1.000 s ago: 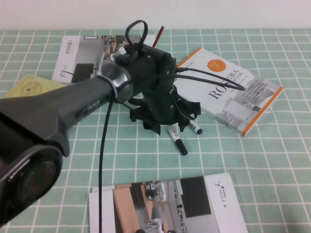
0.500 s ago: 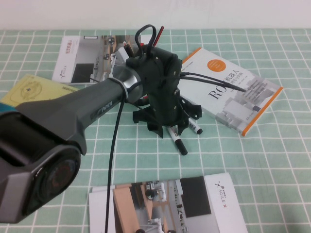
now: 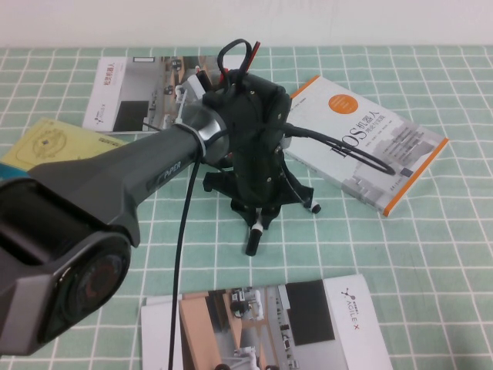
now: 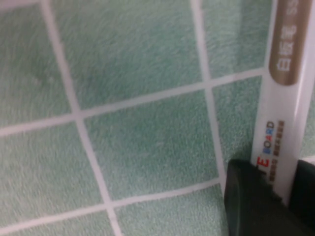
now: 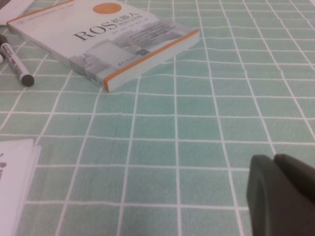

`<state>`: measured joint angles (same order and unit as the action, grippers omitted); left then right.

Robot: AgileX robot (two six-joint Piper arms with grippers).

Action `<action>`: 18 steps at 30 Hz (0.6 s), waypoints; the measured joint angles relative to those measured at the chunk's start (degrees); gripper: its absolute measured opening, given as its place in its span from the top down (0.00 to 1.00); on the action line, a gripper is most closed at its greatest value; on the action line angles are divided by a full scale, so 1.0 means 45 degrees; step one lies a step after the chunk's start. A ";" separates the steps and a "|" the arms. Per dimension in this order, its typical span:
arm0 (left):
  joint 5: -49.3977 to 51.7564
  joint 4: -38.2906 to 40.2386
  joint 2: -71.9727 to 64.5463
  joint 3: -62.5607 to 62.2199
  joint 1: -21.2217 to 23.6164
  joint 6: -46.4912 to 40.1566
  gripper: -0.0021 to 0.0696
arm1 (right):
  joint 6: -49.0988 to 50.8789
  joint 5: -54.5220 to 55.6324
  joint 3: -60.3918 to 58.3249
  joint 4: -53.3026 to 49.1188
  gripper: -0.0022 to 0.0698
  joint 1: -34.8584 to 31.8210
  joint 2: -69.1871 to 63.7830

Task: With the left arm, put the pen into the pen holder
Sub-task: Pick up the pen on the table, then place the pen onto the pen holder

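Left gripper [image 3: 259,222] points straight down near the middle of the table [image 3: 431,254], its jaws clamped on the pen [image 3: 255,233]; the dark cap hangs below the fingers, tilted toward 7 o'clock. In the left wrist view the white barrel with its printed label runs between the dark fingertips [image 4: 248,206] over the green checked cloth. The left arm [image 3: 115,193] reaches in from 8 o'clock, forearm rising toward the centre, wrist bent sharply downward, black cables looping off it toward 3 o'clock. The pen holder [image 3: 223,73] stands at 12 o'clock from the gripper, almost wholly hidden behind the wrist. A second marker [image 3: 310,206] lies on the cloth just at 3 o'clock of the gripper. A ROS book [image 3: 370,146] lies at 2 o'clock. The right gripper [image 5: 283,196] shows only in its own wrist view, low over bare cloth, its fingers together.
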<state>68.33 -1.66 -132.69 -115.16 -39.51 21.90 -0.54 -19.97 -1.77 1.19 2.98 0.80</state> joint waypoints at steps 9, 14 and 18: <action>0.0055 -0.0896 0.0812 0.0527 -0.0554 -0.1504 0.81 | 0.0000 0.0000 0.0000 0.0000 1.00 0.0000 0.0000; -0.2707 -0.1105 0.2896 0.2091 -0.1318 -0.1652 0.81 | 0.0000 0.0000 0.0000 0.0000 1.00 0.0000 0.0000; -0.6554 -0.1325 0.4897 0.4510 -0.1536 -0.2069 0.81 | 0.0000 0.0000 0.0000 0.0000 1.00 0.0000 0.0000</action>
<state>38.84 -7.62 -110.66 -94.87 -46.42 12.59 -0.54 -19.97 -1.77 1.19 2.98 0.80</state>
